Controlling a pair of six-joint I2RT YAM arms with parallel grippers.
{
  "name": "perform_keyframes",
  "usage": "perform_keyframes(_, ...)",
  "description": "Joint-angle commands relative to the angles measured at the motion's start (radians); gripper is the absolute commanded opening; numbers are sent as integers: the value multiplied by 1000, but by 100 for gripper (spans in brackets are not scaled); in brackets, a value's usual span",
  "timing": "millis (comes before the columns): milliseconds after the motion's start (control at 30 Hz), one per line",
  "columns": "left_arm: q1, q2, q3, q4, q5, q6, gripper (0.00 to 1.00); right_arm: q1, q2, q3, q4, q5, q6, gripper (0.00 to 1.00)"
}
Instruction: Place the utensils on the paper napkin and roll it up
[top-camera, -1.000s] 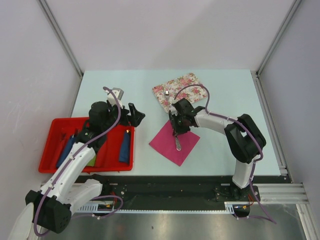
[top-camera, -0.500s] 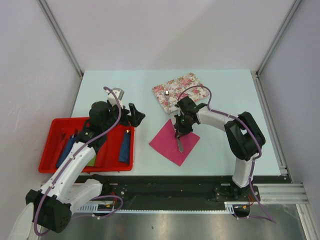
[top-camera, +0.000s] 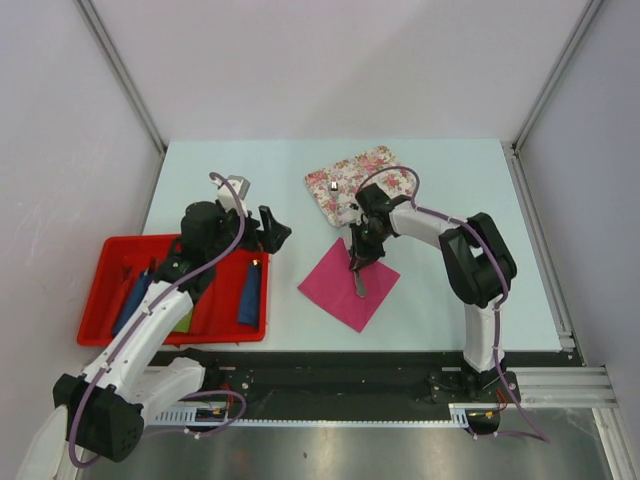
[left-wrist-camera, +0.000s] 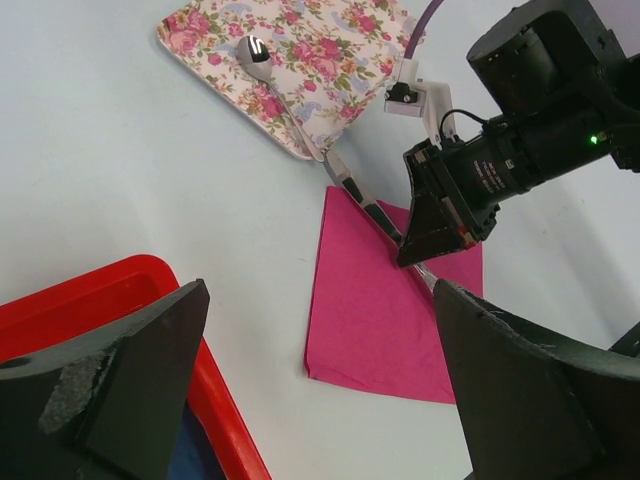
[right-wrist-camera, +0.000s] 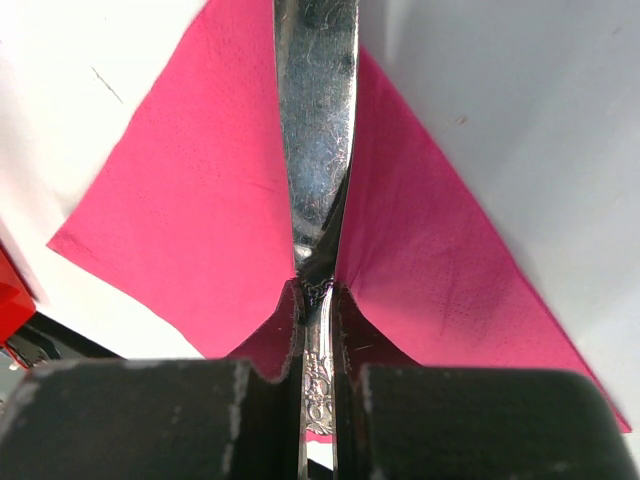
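A red tray (top-camera: 92, 338) sits at the table's (top-camera: 450, 180) 8 o'clock edge, a blue roll (top-camera: 250, 292) inside it. Off the tray's 2 o'clock corner, the left gripper (top-camera: 274, 230) hangs with jaws spread wide, gripping nothing. The paper napkin (top-camera: 335, 290) lies flat near 6 o'clock (turned like a diamond). The right gripper (top-camera: 357, 262) is clamped on a silvery knife (right-wrist-camera: 318, 120), blade pointing toward 12 o'clock over the napkin. At the napkin's 12 o'clock, a spoon (left-wrist-camera: 256, 52) rests on the floral mat (top-camera: 350, 172).
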Motion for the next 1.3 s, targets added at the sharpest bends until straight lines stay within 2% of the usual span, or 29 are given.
perform_keyframes(0,5,6,7,38,1,-13,100,-24,23,73,-16,-28,-14,0)
perform_keyframes(600,5,24,16,35,-8,-1,100,-58,120,242,22,19,-42,0)
perform_keyframes(933,5,0,-6,35,-2,-12,100,3,-7,135,-8,64,7,0)
perform_keyframes(1267,5,-16,-15,29,7,-13,100,40,-23,87,-2,120,60,0)
